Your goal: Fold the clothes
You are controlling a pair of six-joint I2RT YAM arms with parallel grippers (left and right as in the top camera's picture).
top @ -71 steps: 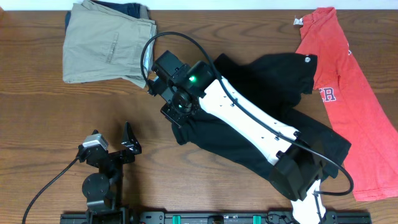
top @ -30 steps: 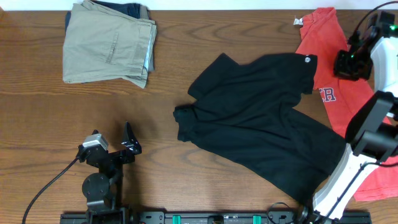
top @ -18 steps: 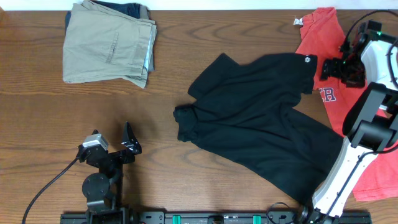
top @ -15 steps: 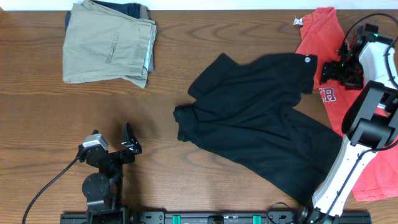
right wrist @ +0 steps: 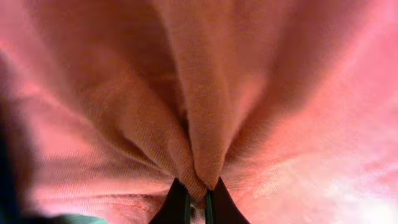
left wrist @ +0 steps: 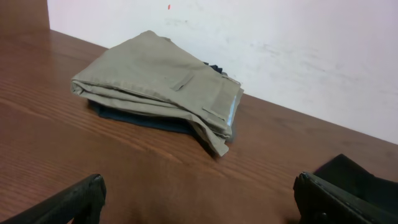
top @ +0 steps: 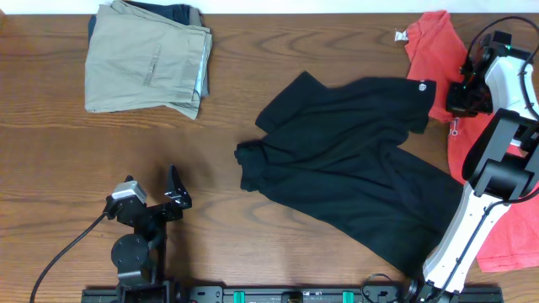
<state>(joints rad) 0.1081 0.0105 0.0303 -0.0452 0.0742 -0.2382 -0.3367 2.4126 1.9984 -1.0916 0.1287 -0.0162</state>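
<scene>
The black garment [top: 354,160] lies spread and rumpled in the middle of the table, with a small white logo near its upper right corner. A corner of it shows in the left wrist view [left wrist: 357,177]. My right gripper [top: 466,94] is to its right, shut on a pinched fold of the red-orange shirt [top: 429,50]. In the right wrist view the fingertips [right wrist: 198,193] clamp that red fabric [right wrist: 205,106]. My left gripper [top: 177,192] is open and empty at the front left, away from the garment; its open jaws frame bare table [left wrist: 199,202].
Folded khaki trousers [top: 143,59] lie at the back left on a dark item, also in the left wrist view [left wrist: 161,81]. The shirt's lower part [top: 505,227] runs along the right edge, with a white tag [top: 402,35] at its top. A white wall stands behind the table.
My right arm swung from over the black garment to the right side and closed on the red-orange shirt. The shirt's left edge has bunched toward the gripper. The left arm has not moved.
</scene>
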